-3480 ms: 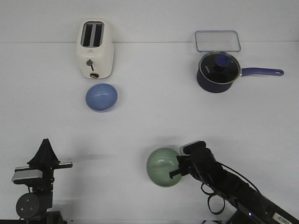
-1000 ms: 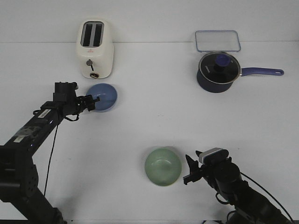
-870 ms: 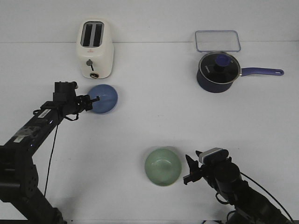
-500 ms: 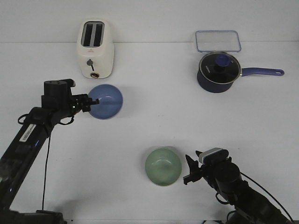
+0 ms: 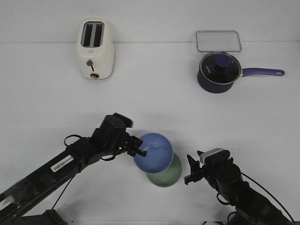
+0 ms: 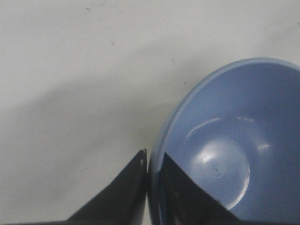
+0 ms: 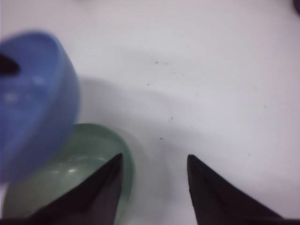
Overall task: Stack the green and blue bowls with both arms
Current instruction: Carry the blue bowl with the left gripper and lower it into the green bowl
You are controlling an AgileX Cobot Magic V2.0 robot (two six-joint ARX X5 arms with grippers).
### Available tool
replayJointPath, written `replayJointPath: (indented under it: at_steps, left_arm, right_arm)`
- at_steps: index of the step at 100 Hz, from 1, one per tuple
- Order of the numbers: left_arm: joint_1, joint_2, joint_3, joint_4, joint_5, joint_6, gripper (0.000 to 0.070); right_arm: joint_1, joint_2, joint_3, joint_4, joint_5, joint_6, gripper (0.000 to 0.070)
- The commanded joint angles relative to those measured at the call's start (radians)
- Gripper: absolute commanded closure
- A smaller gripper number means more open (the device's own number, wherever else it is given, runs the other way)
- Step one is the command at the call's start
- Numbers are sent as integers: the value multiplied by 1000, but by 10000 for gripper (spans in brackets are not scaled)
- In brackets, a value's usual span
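My left gripper [image 5: 138, 149] is shut on the rim of the blue bowl [image 5: 153, 153] and holds it in the air just above the green bowl [image 5: 170, 175], covering most of it. In the left wrist view the two fingers pinch the blue bowl's [image 6: 234, 140] rim at my left gripper [image 6: 153, 161]. The green bowl rests on the table near the front. My right gripper [image 5: 191, 169] is open and empty just right of the green bowl. In the right wrist view the blue bowl [image 7: 33, 98] hangs over the green bowl [image 7: 70, 173], beside my right gripper [image 7: 154, 161].
A cream toaster [image 5: 95, 49] stands at the back left. A dark-blue lidded saucepan [image 5: 218, 71] with a long handle sits at the back right, with a clear lidded box [image 5: 218, 41] behind it.
My left gripper closed on the blue bowl near the toaster, lifted it and carried it forward and right to above the green bowl. The right gripper has let go of the green bowl and stays beside it.
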Motion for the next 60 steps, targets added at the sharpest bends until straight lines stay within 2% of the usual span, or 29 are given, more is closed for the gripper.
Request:
replayJointPath:
  at_steps: [1,27,31,41,44,60]
  left_arm:
    - [-48,43,15,15,-13,-22,690]
    - [-117,119,15,37,-34,-22,669]
    - [-117,119,15,38,-37,-21,610]
    - [-113,106,16,39,-43,-21,388]
    - [-107,95,16,37,-46,-19,349]
    - [-71,-12,16,27,-47,29,339]
  right_arm:
    - [8,5,10,13,4,-7,421]
    - [8,5,10,11,4,-6,420]
    - [8,5,10,11,4,-6,420]
    - [8,5,10,11,4,-7,420]
    - [8,5,10,11,4,-7,420]
    - [8,0,10,12,7,-16,420]
